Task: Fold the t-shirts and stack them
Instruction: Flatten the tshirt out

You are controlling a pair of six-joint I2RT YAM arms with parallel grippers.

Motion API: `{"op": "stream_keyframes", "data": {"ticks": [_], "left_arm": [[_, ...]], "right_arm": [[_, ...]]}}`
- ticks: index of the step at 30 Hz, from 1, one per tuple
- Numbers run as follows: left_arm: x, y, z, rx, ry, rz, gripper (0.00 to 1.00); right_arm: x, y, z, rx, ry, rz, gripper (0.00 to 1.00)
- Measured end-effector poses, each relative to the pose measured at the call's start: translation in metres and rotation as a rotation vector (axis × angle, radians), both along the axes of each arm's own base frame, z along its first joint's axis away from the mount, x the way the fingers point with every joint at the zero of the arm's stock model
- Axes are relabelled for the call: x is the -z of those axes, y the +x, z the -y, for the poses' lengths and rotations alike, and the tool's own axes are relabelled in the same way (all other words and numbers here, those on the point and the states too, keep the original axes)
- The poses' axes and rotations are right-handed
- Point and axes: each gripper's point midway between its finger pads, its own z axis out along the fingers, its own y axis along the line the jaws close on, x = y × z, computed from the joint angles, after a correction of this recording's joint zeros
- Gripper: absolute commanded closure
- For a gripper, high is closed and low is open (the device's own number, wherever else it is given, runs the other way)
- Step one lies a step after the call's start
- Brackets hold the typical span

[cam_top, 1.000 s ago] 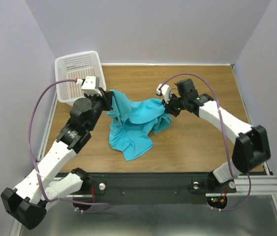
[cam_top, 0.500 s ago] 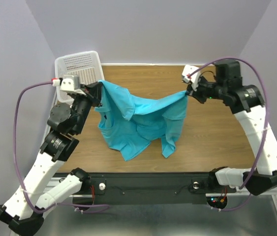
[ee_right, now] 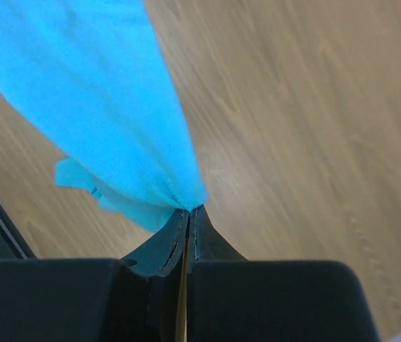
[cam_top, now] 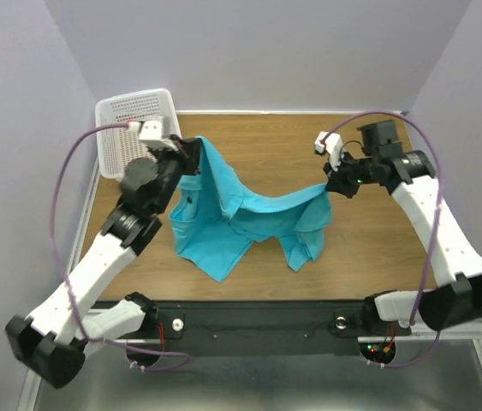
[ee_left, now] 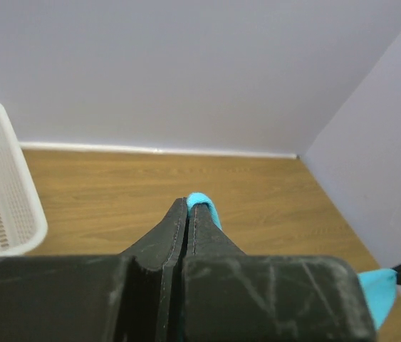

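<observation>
Left end effector (cam_top: 194, 154): clamped on shirt (cam_top: 241, 214) edge, just beside basket (cam_top: 129, 111).
Right end effector (cam_top: 329, 181): clamped on opposite edge.
Shirt: slung between them, lower part on desk (cam_top: 369, 248).
Bare wood: right of and behind shirt.

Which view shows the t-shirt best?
Top external: the whole t-shirt shows, strung between the arms. Left wrist catches only a pinched scrap; right wrist, one bunched corner leading from its jaws.
</observation>
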Motion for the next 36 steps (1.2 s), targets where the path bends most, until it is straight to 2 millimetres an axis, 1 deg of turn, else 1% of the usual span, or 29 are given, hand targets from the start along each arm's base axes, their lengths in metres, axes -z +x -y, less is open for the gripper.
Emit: {"op": "stream_keyframes", "data": {"ticks": [1,2,3,4,5,6,7,9,11,13,15,17,18,19,20,22,23,26,30,33,36], "left_arm": [[0.010,0.007,0.007,0.012,0.011,-0.019,1.00],[0.027,0.019,0.018,0.030,0.030,-0.051,1.00],[0.040,0.027,0.025,0.041,0.046,-0.077,1.00],[0.066,0.041,0.036,0.057,0.079,-0.131,1.00],[0.083,0.049,0.043,0.065,0.100,-0.167,1.00],[0.102,0.056,0.048,0.072,0.125,-0.205,1.00],[0.120,0.063,0.053,0.080,0.148,-0.239,1.00],[0.151,0.081,0.063,0.085,0.187,-0.301,1.00],[0.166,0.097,0.071,0.077,0.205,-0.329,1.00],[0.171,0.114,0.075,0.058,0.209,-0.336,1.00],[0.173,0.139,0.080,0.018,0.205,-0.328,1.00],[0.175,0.157,0.080,-0.022,0.202,-0.321,1.00],[0.177,0.165,0.078,-0.045,0.203,-0.322,1.00],[0.181,0.175,0.075,-0.076,0.203,-0.322,1.00],[0.184,0.181,0.073,-0.094,0.206,-0.327,1.00],[0.198,0.199,0.063,-0.155,0.216,-0.346,1.00],[0.204,0.204,0.060,-0.169,0.221,-0.356,1.00],[0.219,0.223,0.052,-0.204,0.233,-0.382,1.00],[0.227,0.247,0.048,-0.227,0.238,-0.400,1.00],[0.233,0.255,0.046,-0.238,0.245,-0.416,1.00],[0.234,0.261,0.043,-0.249,0.249,-0.426,1.00]], "right_arm": [[0.018,0.009,-0.001,0.015,-0.011,-0.045,0.99],[0.036,0.019,0.000,0.049,-0.024,-0.090,1.00],[0.060,0.029,0.003,0.099,-0.044,-0.142,0.99],[0.072,0.034,0.006,0.123,-0.054,-0.163,0.99],[0.088,0.040,0.010,0.161,-0.074,-0.194,0.99],[0.103,0.051,0.017,0.218,-0.088,-0.213,0.99],[0.109,0.058,0.021,0.251,-0.093,-0.216,0.99],[0.123,0.081,0.034,0.346,-0.111,-0.211,0.99],[0.135,0.104,0.046,0.432,-0.122,-0.191,1.00],[0.144,0.125,0.058,0.509,-0.138,-0.171,0.99],[0.153,0.147,0.063,0.562,-0.145,-0.154,0.99],[0.161,0.163,0.065,0.594,-0.147,-0.147,0.99],[0.167,0.176,0.066,0.621,-0.153,-0.138,0.99],[0.171,0.186,0.069,0.643,-0.158,-0.127,0.99],[0.174,0.191,0.070,0.657,-0.164,-0.125,0.99],[0.181,0.214,0.075,0.705,-0.177,-0.093,0.99],[0.184,0.219,0.076,0.715,-0.182,-0.088,0.99],[0.184,0.234,0.081,0.745,-0.193,-0.058,0.99],[0.176,0.257,0.083,0.774,-0.188,-0.003,0.99],[0.172,0.274,0.086,0.800,-0.186,0.035,0.97],[0.172,0.285,0.087,0.821,-0.187,0.053,0.95]]}}
